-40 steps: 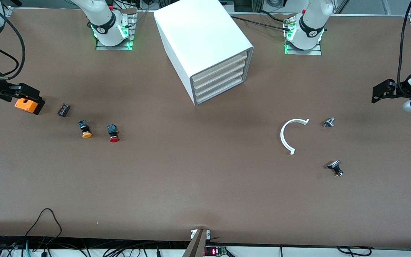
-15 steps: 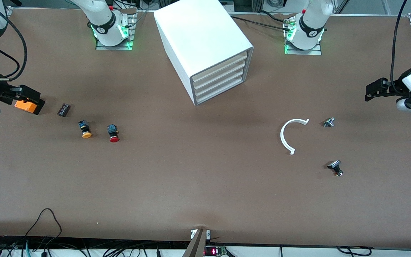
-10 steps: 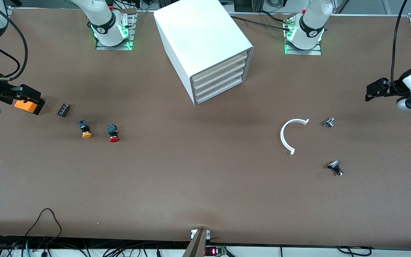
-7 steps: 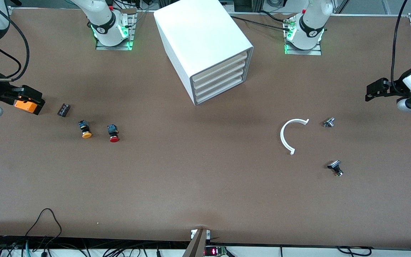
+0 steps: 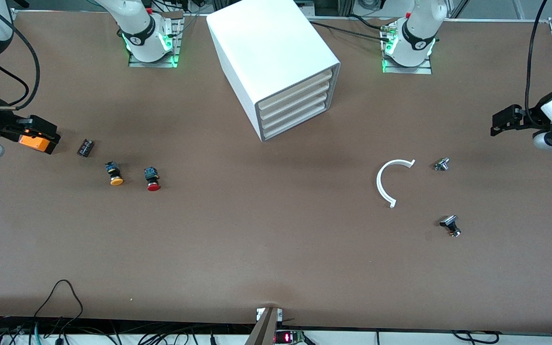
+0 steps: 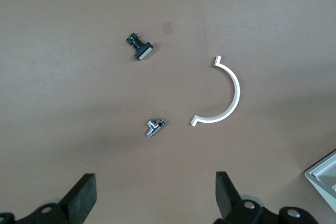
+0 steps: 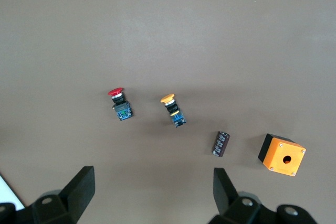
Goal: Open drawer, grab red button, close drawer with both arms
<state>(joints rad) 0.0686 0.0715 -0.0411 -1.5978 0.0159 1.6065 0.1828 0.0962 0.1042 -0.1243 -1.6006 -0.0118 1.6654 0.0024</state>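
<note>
Four drawers [image 5: 295, 103] sit shut in the cabinet [image 5: 266, 52] in the front view; the button [image 5: 152, 178] lies on the table [image 5: 257, 230] toward the right arm's end. Left wrist view: left gripper [image 6: 152, 198] spread, empty, over a white arc [image 6: 223, 93]. Right wrist view: right gripper [image 7: 152, 195] spread, empty, above the button [image 7: 120, 103]

An orange box [image 5: 35, 143], yellow-capped button [image 5: 114, 174] and white arc [image 5: 387, 181] lie on the table [image 5: 266, 230].
</note>
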